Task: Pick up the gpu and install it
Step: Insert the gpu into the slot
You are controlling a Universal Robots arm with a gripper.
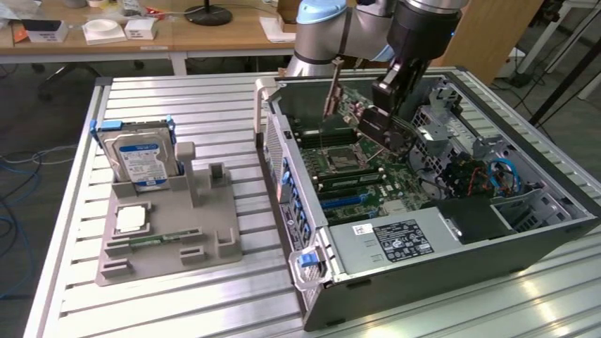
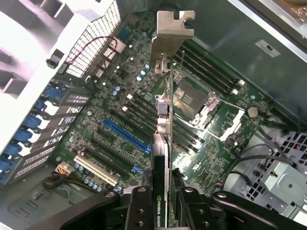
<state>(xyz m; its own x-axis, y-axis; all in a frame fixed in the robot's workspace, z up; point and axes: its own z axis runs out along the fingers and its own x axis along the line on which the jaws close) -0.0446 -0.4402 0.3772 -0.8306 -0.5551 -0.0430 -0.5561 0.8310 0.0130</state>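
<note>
My gripper (image 1: 393, 95) hangs over the open computer case (image 1: 310, 289), shut on the gpu (image 1: 364, 118). The gpu is a thin black card, held tilted above the motherboard (image 1: 352, 169), with its silver end bracket (image 1: 333, 88) toward the case's back wall. In the wrist view the gpu (image 2: 163, 143) shows edge-on between the black fingers (image 2: 139, 206) of my gripper (image 2: 160, 201). Its bracket (image 2: 172, 28) is at the far end. Below it lie the motherboard (image 2: 120, 96), a blue slot (image 2: 125, 134) and the CPU socket (image 2: 192, 98). The card is above the board, clear of the slots.
On the exterior view's left, a grey holder (image 1: 202, 236) carries a silver hard drive (image 1: 141, 158), a processor (image 1: 131, 218) and a green memory stick (image 1: 160, 239). Inside the case are a power supply (image 1: 399, 243), blue cables (image 1: 502, 176) and drive bays. The slatted metal table (image 1: 188, 98) bears everything.
</note>
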